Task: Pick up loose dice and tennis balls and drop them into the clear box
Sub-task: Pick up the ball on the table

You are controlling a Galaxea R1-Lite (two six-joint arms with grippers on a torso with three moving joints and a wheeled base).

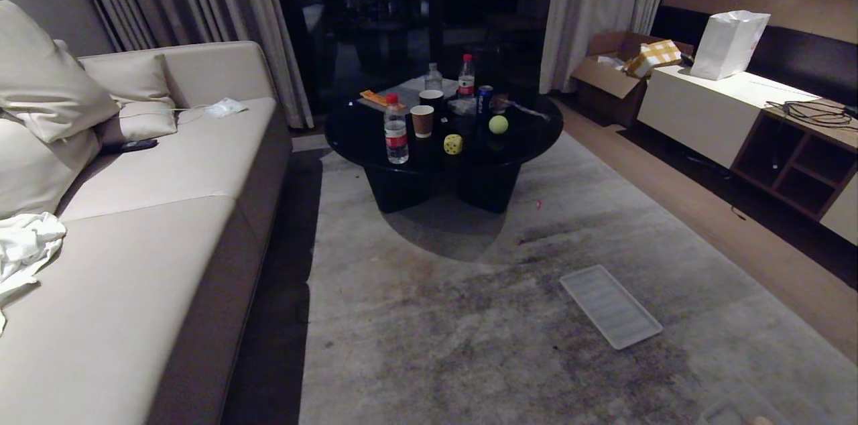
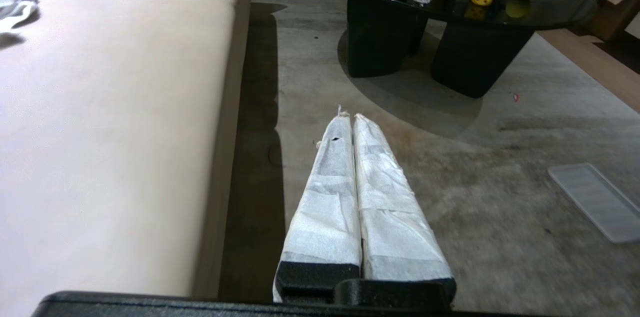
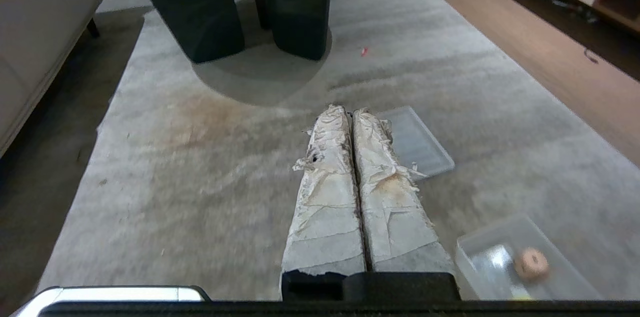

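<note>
Left gripper [image 2: 352, 117]: hanging over the rug [image 1: 469, 331] beside the sofa [image 1: 167, 224], fingers pressed together, gripping nothing.
Right gripper [image 3: 350, 109]: hanging over the rug, fingers closed, empty.
Yellow die [image 1: 453, 144]: sitting on the desk [image 1: 536, 137], near a bottle [image 1: 396, 138].
Ball [image 1: 498, 125]: sitting on the desk, near the die.
Box [image 3: 480, 252]: sitting on the rug beside the right gripper, holding a beige ring [image 3: 531, 263].
Lid [image 1: 610, 306]: lying flat on the rug.
</note>
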